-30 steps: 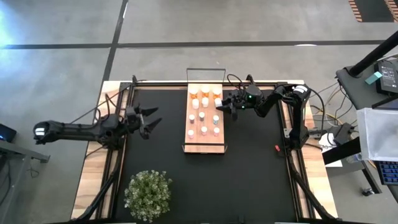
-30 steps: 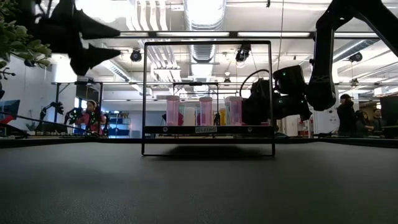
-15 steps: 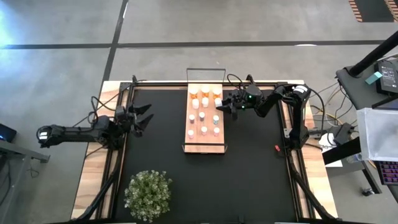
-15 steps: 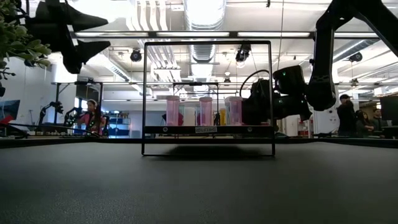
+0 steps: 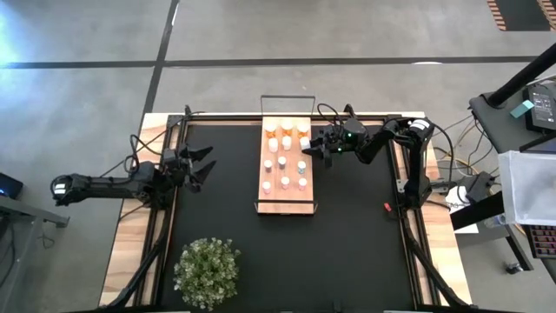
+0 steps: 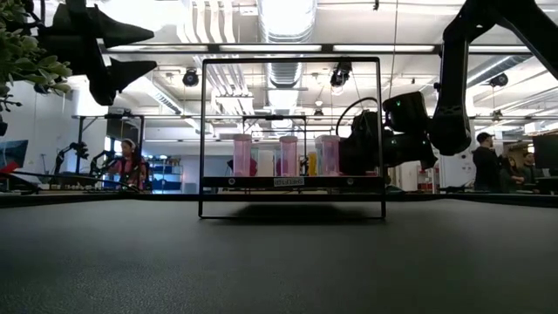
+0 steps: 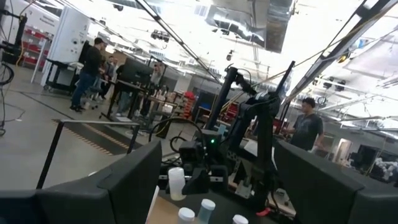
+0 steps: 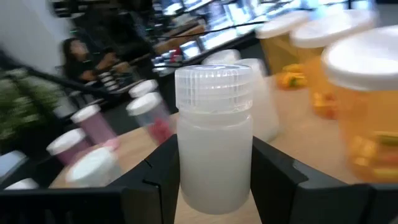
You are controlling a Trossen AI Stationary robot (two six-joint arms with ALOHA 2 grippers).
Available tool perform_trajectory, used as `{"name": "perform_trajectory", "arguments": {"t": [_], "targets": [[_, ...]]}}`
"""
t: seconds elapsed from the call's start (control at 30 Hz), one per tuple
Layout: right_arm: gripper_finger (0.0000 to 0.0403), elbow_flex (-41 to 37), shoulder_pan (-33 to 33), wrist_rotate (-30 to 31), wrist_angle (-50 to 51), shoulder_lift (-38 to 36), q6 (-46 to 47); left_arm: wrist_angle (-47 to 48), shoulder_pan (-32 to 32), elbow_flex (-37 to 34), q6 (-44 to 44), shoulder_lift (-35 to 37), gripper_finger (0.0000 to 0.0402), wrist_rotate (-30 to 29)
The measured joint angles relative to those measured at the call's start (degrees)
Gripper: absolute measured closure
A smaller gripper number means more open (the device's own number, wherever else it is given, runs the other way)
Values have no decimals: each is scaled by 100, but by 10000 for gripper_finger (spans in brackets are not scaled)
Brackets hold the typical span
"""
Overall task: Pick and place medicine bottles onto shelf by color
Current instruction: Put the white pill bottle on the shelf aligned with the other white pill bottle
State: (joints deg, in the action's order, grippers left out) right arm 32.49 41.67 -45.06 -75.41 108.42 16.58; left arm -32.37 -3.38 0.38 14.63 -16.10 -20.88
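We see a black mat [image 5: 347, 226] on the pale-wood counter [image 5: 130, 252], a light-wood shelf [image 5: 286, 206] with black frame, amber, pink and white bottles [image 5: 285, 162] (mostly white-capped), a frosted white bottle [image 8: 214, 149] between dark fingers [image 8: 283, 177], and a green plant [image 5: 207, 272].

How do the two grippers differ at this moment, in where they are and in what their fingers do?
Position: the right gripper is at the right edge of the shelf; the left gripper is at the left edge of the black mat, away from the shelf.
Fingers: the right gripper is shut on a white bottle; the left gripper is open and empty.
Both are dark two-finger grippers raised above the table.
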Motion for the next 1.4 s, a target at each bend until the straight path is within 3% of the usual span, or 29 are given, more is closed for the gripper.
{"name": "perform_trajectory", "arguments": {"t": [0.1, 0.67, 1.4], "targets": [[257, -4, 67, -336, -99, -9, 43, -13, 0, -2, 0, -30, 107, 0], [257, -4, 85, -277, -418, -13, -47, -11, 0, -9, -2, -114, 107, 2], [257, -28, 46, -286, -4, 2, -1674, -10, 1, -13, -4, -230, 107, 4]]}}
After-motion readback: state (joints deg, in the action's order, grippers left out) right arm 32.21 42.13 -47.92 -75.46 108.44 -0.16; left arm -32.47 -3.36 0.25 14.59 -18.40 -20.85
